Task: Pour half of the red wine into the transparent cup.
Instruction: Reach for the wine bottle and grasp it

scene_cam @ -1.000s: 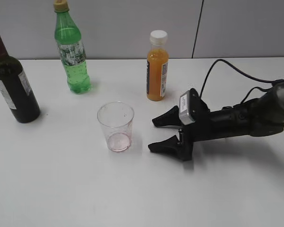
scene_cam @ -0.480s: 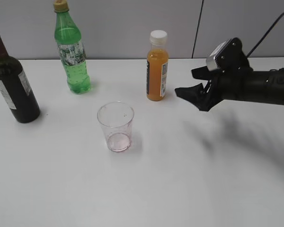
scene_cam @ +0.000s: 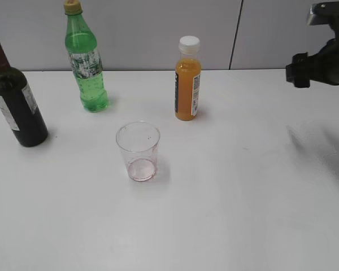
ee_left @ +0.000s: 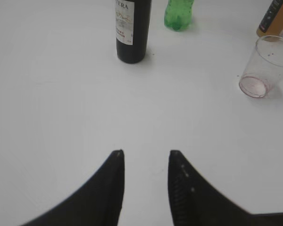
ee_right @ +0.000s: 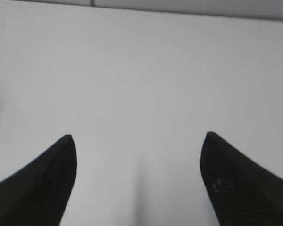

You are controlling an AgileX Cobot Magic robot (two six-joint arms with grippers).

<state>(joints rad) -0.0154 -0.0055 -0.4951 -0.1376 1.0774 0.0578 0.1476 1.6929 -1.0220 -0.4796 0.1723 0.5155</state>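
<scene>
One wine bottle (ee_left: 132,30) ahead of left gripper (ee_left: 145,155), fingers parted, empty. One cup (ee_left: 265,66) ahead-right. Right gripper (ee_right: 137,137) spread wide, empty. Two other bottles (scene_cam: 87,63).

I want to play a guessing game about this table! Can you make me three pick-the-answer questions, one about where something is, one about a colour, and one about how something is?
1. Where does the small clear plastic cup stand?
A. In front of the bottles
B. Behind the bottles
C. On top of a bottle

2. What colour is the cap of the orange juice bottle?
A. White
B. Blue
C. Red

3. How is the left gripper?
A. Holding the dark green glass wine bottle
B. Holding nothing
C. Holding the cup

Answers: 1 A, the cup is nearest the camera. 2 A, its cap looks white. 3 B, only bare table shows between its fingers.
</scene>
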